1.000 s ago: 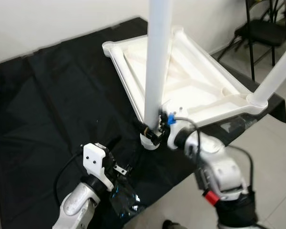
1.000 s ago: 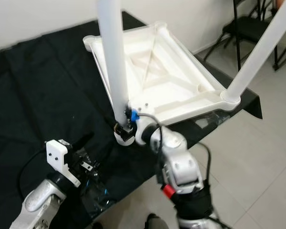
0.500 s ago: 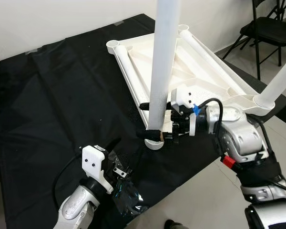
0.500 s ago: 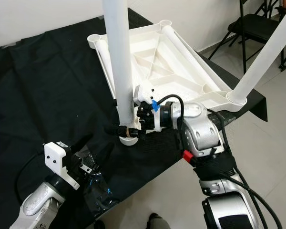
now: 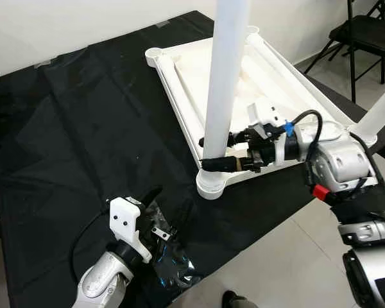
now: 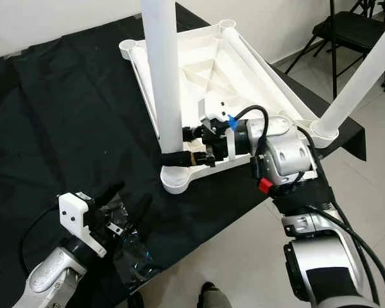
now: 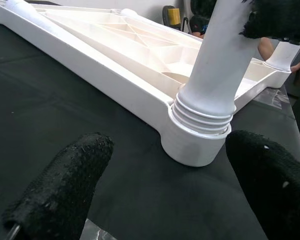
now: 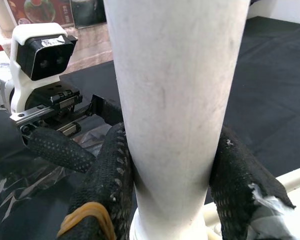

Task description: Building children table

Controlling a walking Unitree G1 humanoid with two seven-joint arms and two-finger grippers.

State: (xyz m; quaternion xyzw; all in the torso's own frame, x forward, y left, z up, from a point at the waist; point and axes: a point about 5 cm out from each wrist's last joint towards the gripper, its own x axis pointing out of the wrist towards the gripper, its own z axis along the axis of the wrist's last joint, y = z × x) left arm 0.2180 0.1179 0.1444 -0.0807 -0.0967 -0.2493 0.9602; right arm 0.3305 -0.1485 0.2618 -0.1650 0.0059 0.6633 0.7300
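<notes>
You have the white plastic children's tabletop (image 5: 269,77) lying upside down on the black cloth-covered surface (image 5: 83,122), with its ribbed underside up. Two white tube legs already stand in corner sockets: the near leg (image 5: 226,83) at the corner closest to the robot, and the second leg (image 5: 380,109) at the right-hand corner by the surface's edge. The two far corner sockets (image 5: 155,54) look open, so by my reading roughly half the legs are in and two remain. In the left wrist view, threads show above the near leg's socket (image 7: 197,137), which suggests this leg is not yet screwed fully home.

Your right tool (image 5: 226,156) is clenched on the near leg just above its socket; the right wrist view shows a black finger (image 8: 110,180) pressed against each side of the tube. The right arm reaches in from the right, forearm roughly level, across the tabletop's near edge.

Your left tool (image 5: 170,208) hangs low over the cloth near the surface's front edge, fingers spread and holding nothing, pointing at the socket, beside a crumpled clear plastic bag (image 5: 173,266).
</notes>
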